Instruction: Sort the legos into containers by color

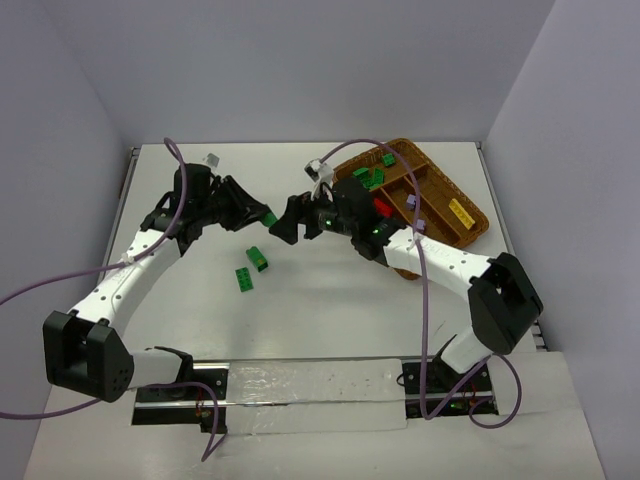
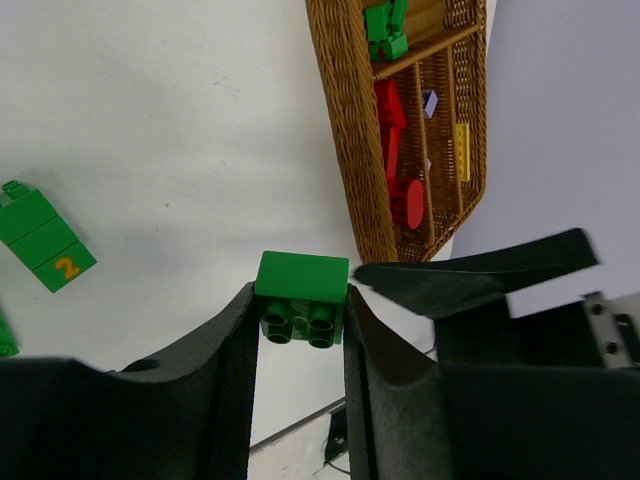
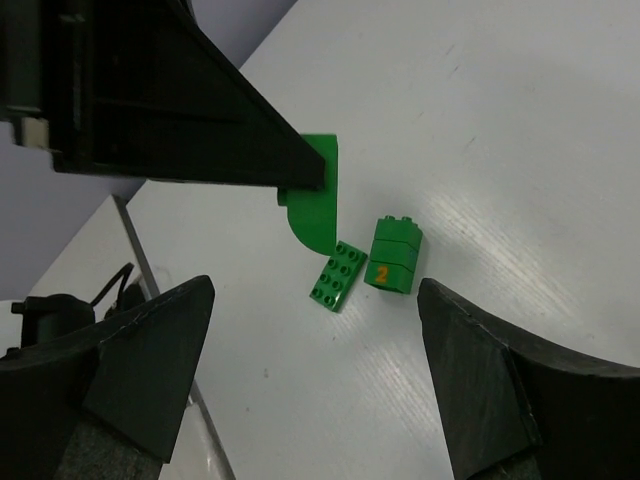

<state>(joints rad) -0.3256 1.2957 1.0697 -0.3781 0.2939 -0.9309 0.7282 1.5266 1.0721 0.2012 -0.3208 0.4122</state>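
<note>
A green brick (image 2: 302, 285) is clamped between the jaws of the left claw (image 1: 260, 213); it is held above the table (image 1: 330, 310) near its middle, studs turned back toward the wrist; its long axis cannot be told. The right claw (image 1: 288, 228) is set just right of it, jaws wide apart and empty. Two loose green bricks (image 1: 258, 258) are lying nearer. On the far right tray (image 1: 400, 146), more green ones (image 1: 375, 178) are kept in the short far section; the long sections, left to right, hold red bricks (image 1: 382, 208), two lilac bricks (image 1: 411, 201) and a yellow brick (image 1: 461, 210).
</note>
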